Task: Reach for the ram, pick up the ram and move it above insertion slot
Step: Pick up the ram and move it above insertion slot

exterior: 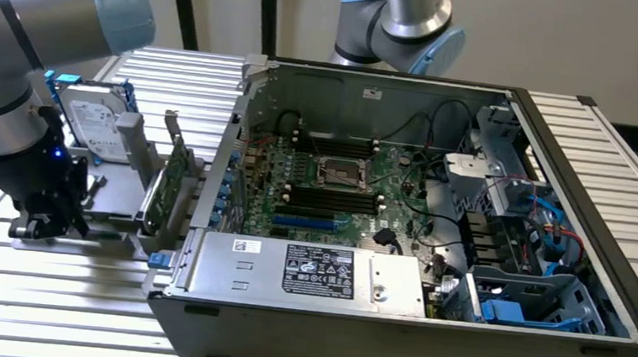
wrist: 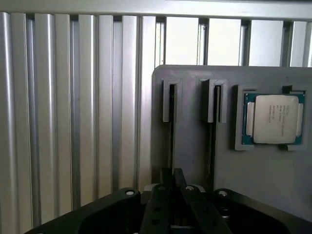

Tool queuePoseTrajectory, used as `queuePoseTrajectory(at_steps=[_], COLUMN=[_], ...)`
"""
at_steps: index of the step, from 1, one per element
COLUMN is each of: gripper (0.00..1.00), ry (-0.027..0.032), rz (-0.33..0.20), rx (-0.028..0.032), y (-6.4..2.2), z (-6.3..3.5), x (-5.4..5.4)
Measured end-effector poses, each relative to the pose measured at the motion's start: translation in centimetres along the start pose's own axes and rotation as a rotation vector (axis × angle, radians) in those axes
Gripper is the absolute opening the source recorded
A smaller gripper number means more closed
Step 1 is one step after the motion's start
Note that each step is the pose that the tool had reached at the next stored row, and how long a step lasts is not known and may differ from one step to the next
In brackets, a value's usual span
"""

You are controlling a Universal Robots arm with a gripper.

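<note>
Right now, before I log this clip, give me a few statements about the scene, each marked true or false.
1. The computer case lies open, its motherboard exposed. True.
2. The gripper hangs over the motherboard. False: it is low at the grey tray, outside the case on the exterior view's left.
3. A processor chip sits in a recess of the grey tray. True.
4. The hard drive lies flat inside the case. False: it stands upright outside the case, on the exterior view's left.
5. The gripper lines up with one of the tray's two narrow slots. True.
</note>
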State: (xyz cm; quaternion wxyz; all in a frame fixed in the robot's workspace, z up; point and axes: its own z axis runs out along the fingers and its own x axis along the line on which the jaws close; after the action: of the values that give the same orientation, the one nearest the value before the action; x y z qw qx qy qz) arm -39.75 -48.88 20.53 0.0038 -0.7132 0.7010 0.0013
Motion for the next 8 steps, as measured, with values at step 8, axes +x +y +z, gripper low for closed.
queuePoseTrajectory(at_steps=[8], gripper=[0.14], ry=[-0.0005], rz=[0.000], rx=[-0.0001], y=[-0.18], z=[-3.40], x=[0.0])
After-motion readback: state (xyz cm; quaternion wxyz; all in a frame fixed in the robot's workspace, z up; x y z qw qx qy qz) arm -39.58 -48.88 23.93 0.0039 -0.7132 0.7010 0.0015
